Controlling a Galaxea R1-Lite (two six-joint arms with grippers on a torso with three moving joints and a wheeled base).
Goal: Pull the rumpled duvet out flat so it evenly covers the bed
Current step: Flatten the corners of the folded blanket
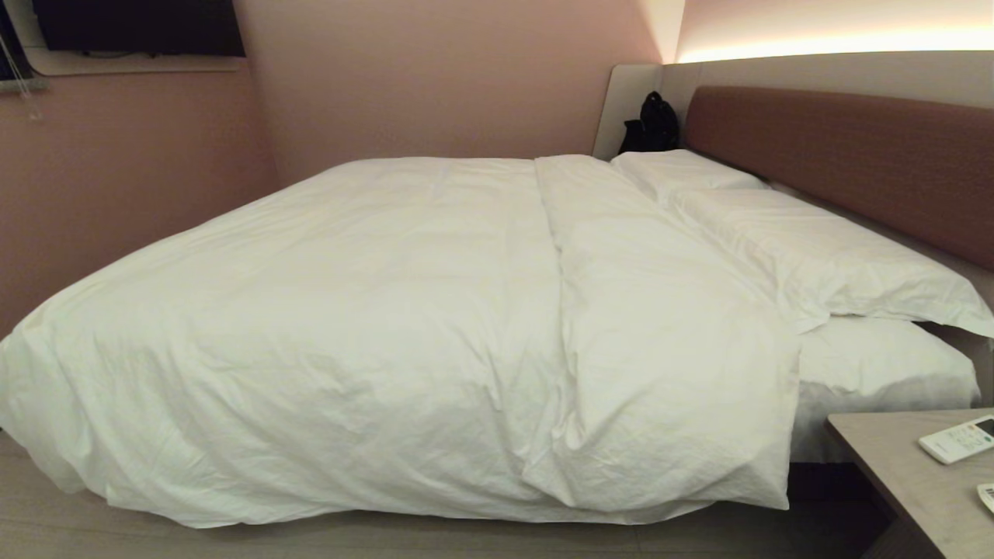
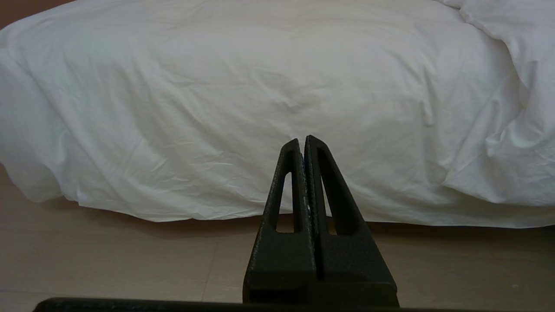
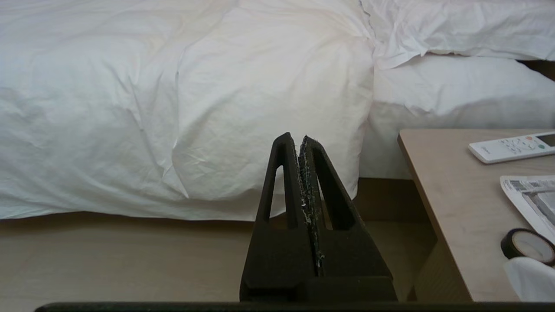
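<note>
Duvet (image 1: 373, 326) looks spread over the bed (image 1: 877, 365) already. Both grippers, left (image 2: 302, 141) and right (image 3: 295, 138), sit clenched and empty, well short of it.

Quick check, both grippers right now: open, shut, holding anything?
Left gripper: shut, empty, short of the duvet.
Right gripper: shut, empty, also clear of the duvet.

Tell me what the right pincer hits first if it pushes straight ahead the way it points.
Most likely the duvet: the shut right pincer aims at its folded-back part hanging over the side of the bed. Nothing shows in between, though depth is hard to judge.
</note>
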